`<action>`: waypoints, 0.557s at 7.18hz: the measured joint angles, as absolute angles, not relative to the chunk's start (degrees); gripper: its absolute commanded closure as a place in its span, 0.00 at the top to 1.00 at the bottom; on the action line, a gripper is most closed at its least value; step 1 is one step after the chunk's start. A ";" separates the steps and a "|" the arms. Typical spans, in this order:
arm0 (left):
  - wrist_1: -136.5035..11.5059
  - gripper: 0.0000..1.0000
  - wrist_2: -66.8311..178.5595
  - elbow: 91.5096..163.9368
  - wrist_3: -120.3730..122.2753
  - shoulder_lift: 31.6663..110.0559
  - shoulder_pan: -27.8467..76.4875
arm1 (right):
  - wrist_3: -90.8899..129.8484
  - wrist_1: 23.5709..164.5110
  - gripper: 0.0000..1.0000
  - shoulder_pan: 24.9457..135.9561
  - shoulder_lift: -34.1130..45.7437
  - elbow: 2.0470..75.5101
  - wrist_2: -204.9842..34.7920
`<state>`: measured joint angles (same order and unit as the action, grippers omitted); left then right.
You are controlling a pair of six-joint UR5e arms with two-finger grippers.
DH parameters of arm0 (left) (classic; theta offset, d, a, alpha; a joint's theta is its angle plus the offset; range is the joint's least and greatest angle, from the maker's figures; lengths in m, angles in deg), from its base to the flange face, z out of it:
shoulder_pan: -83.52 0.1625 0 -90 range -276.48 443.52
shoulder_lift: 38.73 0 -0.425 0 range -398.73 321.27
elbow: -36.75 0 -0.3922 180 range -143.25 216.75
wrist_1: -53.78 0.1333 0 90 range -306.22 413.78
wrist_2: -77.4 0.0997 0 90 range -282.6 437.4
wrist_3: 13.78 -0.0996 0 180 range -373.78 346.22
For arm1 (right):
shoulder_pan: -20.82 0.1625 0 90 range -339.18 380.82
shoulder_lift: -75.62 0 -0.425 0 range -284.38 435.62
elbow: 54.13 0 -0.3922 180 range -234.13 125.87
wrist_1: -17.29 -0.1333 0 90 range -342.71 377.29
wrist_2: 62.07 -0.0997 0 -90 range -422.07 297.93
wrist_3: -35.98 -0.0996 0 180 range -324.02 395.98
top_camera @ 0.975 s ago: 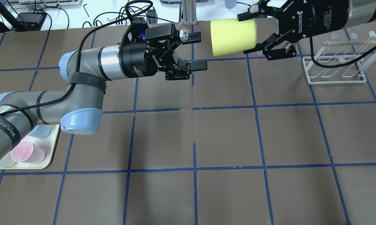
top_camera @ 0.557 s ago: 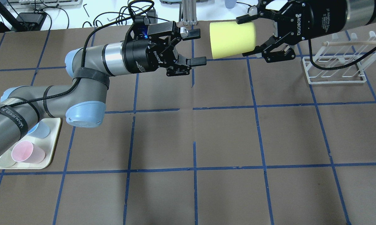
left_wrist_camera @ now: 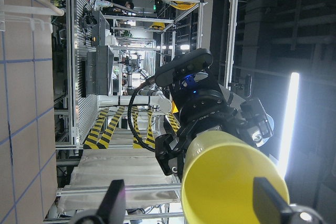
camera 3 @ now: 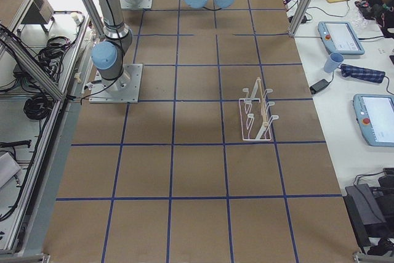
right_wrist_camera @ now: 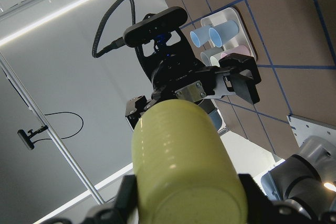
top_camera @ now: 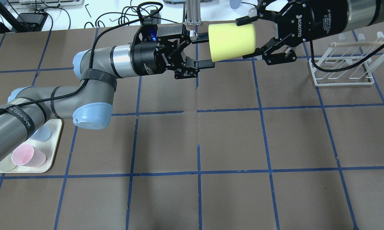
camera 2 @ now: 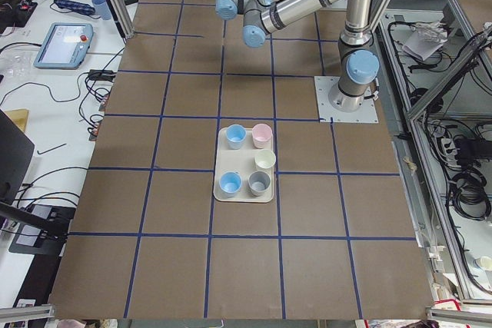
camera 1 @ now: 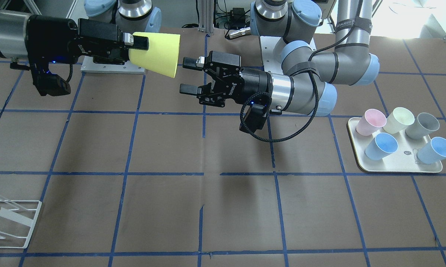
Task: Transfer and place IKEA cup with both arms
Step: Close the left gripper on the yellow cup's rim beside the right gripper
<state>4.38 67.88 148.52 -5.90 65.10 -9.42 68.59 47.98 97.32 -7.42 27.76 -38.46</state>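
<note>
The yellow IKEA cup (top_camera: 232,41) hangs on its side high above the table, its wide mouth towards my left arm. My right gripper (top_camera: 243,40) is shut on the cup's narrow end. My left gripper (top_camera: 207,51) is open, and its fingertips (top_camera: 202,37) are just short of the cup's rim, not closed on it. In the front view the cup (camera 1: 158,50) is held by the right gripper (camera 1: 143,52), with the left gripper (camera 1: 186,76) just short of its mouth. The left wrist view looks into the cup's mouth (left_wrist_camera: 233,182). The right wrist view shows its base (right_wrist_camera: 184,156).
A cream tray (camera 1: 404,167) with several pastel cups sits on the table on my left side, partly under the left arm in the overhead view (top_camera: 53,150). A white wire rack (top_camera: 342,76) stands on my right side. The brown table carries a blue tape grid.
My left gripper has moved right, towards the cup. The right gripper has carried the cup a little left. The gap between them has narrowed, and the left gripper is still open.
</note>
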 measured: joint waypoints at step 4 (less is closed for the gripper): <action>4.41 0.53 67.83 148.99 -5.87 63.47 -11.52 | 68.50 48.60 0.42 97.96 -7.18 27.71 -38.43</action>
